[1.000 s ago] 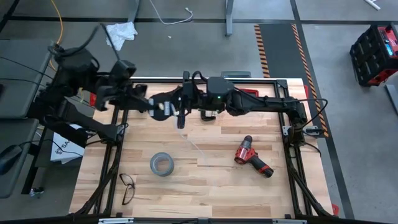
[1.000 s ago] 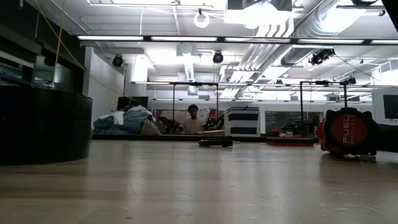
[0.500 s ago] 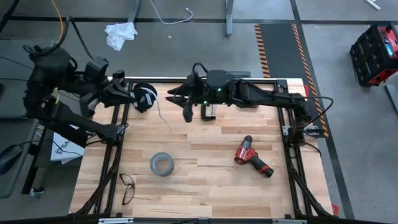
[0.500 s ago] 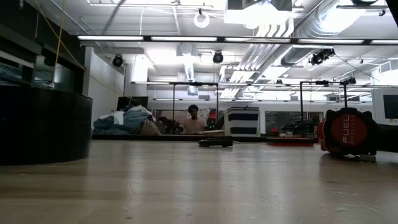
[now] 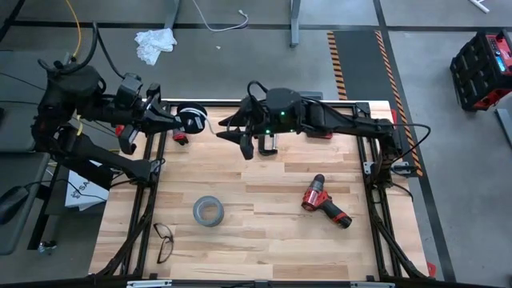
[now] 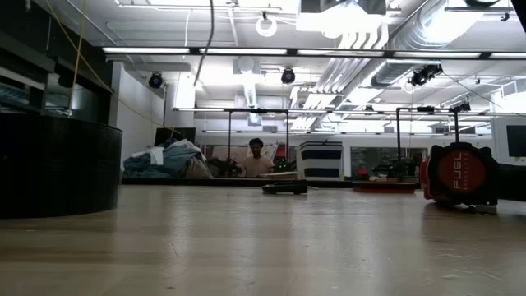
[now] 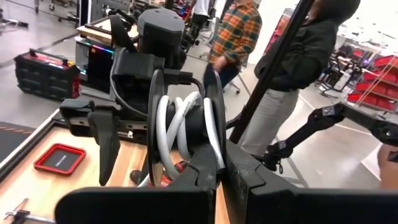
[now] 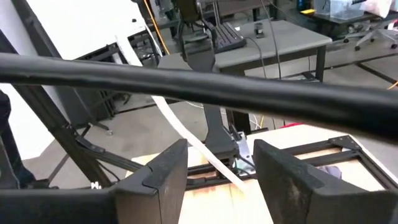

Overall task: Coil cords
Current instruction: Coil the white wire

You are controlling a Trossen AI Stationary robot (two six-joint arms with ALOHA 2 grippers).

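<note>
I have the left gripper clamped on the spool so the cord winds; the right gripper hovers wide.

White letters reading "FUEL" are showing on the round red end of a drill lying on the desk.
</note>
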